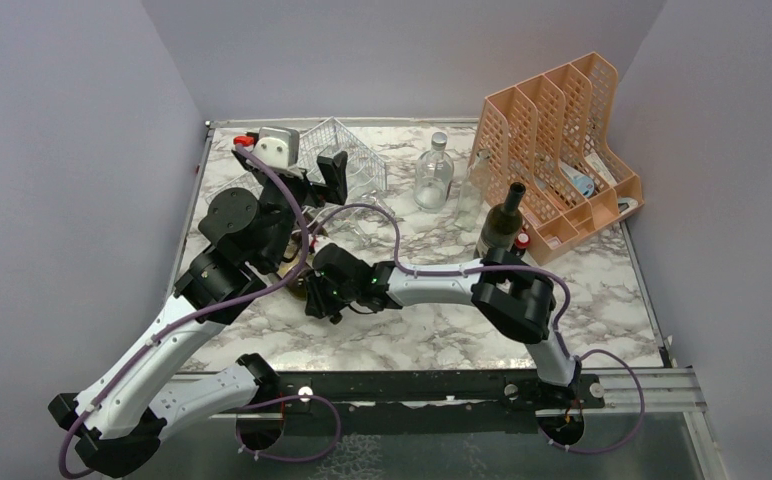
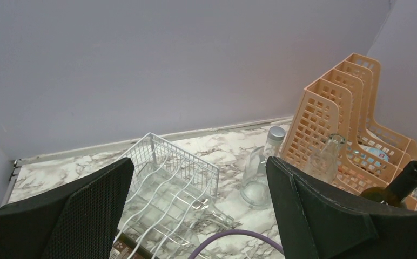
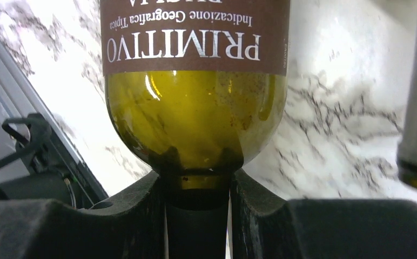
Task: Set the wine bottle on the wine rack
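Note:
The wine bottle (image 3: pixel 195 118) is olive-green glass with a brown "PRIMITIVO" label. My right gripper (image 3: pixel 195 181) is shut on its neck, and the body points away from the camera over the marble table. In the top view my right gripper (image 1: pixel 312 292) is left of centre, and the arms hide most of the bottle. The white wire wine rack (image 1: pixel 347 160) stands at the back left. It also shows in the left wrist view (image 2: pixel 168 178), with a strip of the brown label (image 2: pixel 121 251) behind its near wires. My left gripper (image 2: pixel 201 216) is open and empty above the rack's near side.
A second dark bottle (image 1: pixel 502 225) stands upright right of centre. Behind it are a clear capped bottle (image 1: pixel 434 170) and a clear glass bottle (image 1: pixel 470 195). A peach perforated file holder (image 1: pixel 562 140) fills the back right corner. Walls close in the back and both sides.

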Available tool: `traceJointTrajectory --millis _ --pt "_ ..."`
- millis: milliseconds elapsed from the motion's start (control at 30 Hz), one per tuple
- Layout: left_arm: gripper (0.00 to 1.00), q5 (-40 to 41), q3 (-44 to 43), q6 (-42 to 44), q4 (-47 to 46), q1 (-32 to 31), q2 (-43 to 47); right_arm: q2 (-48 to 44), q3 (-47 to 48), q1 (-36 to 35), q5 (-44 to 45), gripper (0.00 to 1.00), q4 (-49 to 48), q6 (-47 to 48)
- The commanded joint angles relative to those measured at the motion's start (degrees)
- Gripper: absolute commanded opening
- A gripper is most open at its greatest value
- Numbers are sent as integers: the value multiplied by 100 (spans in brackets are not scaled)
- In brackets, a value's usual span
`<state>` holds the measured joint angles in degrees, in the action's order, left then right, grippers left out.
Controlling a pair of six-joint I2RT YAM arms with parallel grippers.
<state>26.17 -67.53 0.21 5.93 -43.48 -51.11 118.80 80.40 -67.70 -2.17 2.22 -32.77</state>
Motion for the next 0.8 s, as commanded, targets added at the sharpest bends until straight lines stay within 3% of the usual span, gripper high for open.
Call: traceJointTrajectory --millis 0,233,467,767 --pt "99 -63 -117 16 207 23 88 310 831 -50 268 1 -920 119" --pt "99 -129 -333 14 340 24 10 850 1722 -50 627 2 -440 17" --pt "99 -149 -356 23 371 22 -18 1342 2533 -50 744 11 34 42" --pt "99 -165 -341 6 426 19 43 1655 2942 -50 772 19 201 101"
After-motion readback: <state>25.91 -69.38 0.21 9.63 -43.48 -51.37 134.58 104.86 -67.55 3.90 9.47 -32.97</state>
